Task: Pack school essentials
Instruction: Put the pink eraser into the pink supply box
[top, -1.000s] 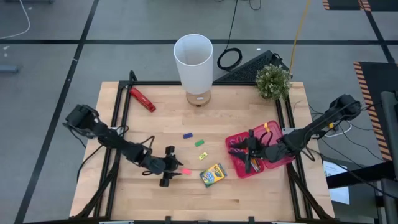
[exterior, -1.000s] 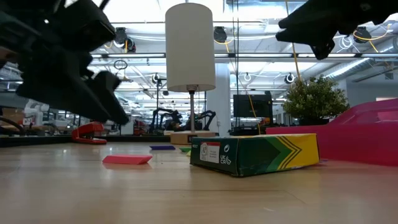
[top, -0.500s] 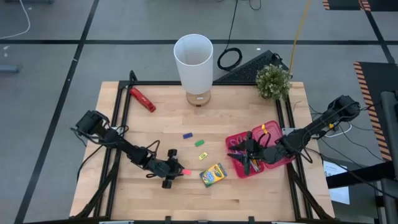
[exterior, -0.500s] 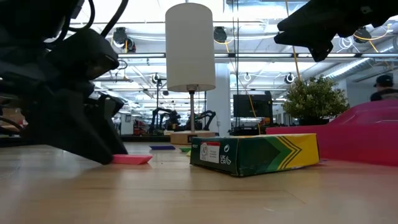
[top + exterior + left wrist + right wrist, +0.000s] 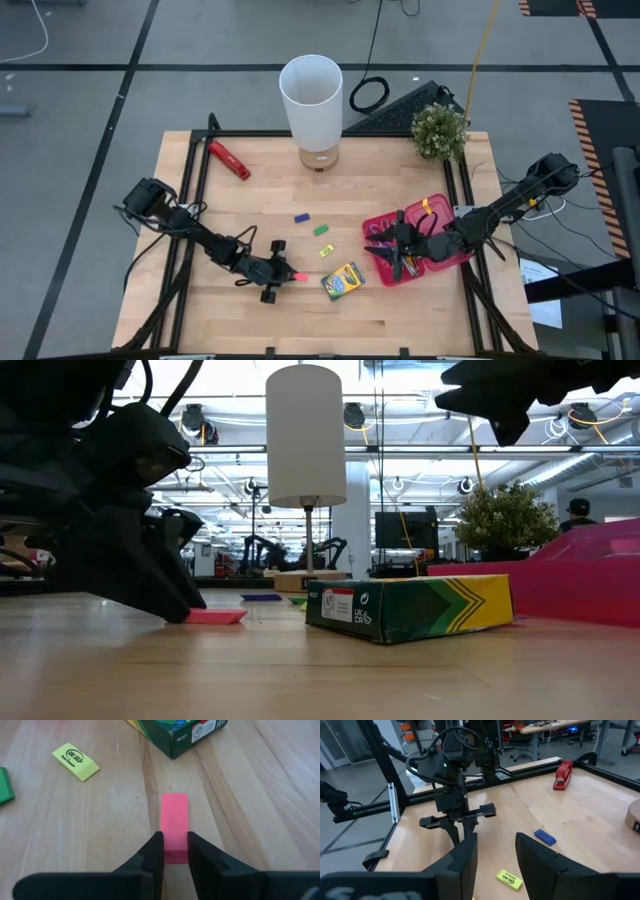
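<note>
On the smooth pale wooden tabletop, the left gripper pinches one end of a flat pink rectangular eraser just beside the green-yellow cardboard crayon box, while the right gripper hovers parted above the pink translucent plastic case.

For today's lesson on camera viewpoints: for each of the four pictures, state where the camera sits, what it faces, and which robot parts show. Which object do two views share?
High view: overhead, looking down; both arms show.
Low view: at tabletop height, facing the crayon box; dark arm parts show.
Left wrist view: behind the left gripper, its fingers closed on the pink eraser.
Right wrist view: behind the right gripper, facing the left arm.
Shared: the pink eraser, in the left wrist and low views.
</note>
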`<action>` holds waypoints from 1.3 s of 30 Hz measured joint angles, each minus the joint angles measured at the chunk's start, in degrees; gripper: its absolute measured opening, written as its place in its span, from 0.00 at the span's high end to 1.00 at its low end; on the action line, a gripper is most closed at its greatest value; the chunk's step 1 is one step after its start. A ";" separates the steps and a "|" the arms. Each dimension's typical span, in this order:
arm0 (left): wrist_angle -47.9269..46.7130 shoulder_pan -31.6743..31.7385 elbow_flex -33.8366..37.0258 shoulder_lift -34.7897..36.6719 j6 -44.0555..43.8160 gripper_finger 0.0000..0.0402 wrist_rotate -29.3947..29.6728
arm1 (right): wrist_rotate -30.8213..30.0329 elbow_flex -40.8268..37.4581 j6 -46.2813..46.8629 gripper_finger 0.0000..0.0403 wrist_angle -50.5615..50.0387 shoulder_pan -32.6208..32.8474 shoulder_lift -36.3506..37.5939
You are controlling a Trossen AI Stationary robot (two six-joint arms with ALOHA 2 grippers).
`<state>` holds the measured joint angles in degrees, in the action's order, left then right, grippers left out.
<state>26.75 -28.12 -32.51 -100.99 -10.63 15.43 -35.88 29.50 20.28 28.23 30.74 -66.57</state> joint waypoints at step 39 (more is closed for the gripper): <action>5.28 -3.91 0.04 16.00 -3.42 0.80 -4.84 | 5.92 41.53 -58.08 0.68 -9.20 0.00 -44.04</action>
<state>32.02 -32.03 -32.47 -84.99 -14.05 10.58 -29.95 71.02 -37.80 19.03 30.74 -110.61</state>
